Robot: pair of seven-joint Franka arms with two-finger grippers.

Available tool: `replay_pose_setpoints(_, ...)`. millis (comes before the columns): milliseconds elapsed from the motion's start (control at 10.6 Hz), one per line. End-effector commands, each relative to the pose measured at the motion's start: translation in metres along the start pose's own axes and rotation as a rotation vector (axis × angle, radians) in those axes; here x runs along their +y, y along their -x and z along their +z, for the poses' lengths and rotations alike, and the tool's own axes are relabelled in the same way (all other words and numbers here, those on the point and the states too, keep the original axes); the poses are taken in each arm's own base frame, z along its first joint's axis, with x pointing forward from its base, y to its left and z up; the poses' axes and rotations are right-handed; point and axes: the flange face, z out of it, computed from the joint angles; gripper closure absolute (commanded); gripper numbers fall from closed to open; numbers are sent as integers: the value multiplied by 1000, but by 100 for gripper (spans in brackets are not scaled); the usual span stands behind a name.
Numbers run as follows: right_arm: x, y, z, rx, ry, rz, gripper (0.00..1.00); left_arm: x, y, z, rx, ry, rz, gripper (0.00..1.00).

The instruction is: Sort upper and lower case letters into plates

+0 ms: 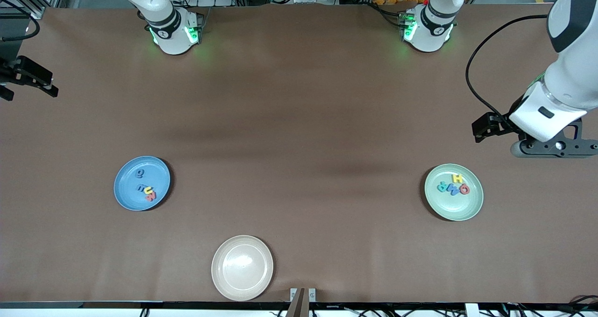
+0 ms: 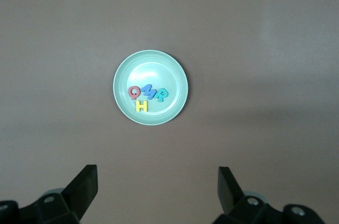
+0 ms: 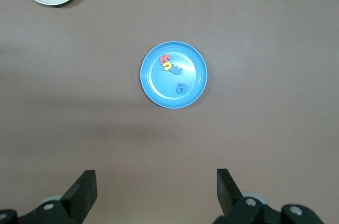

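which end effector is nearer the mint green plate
Left. The left end effector hangs open above the table by the mint green plate, toward the left arm's end. The right end effector, also open, is up at the right arm's end, nearer the blue plate.

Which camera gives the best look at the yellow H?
The left wrist view: the yellow H reads clearly in the mint green plate. The front view shows it smaller. The right wrist view shows only the blue plate and part of the cream plate.
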Motion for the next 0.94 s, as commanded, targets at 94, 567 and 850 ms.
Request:
replay_pose_setpoints(94, 0, 2, -1, -2, -12, 15, 0, -12, 8, -12, -1, 28, -32, 0)
replay_pose_setpoints(567, 0, 2, -2, 0, -12, 15, 0, -32, 34, -45, 41, 24, -73, 0)
replay_pose_setpoints(850, -1, 2, -2, 3, -12, 13, 0, -57, 48, -55, 46, 61, -51, 0)
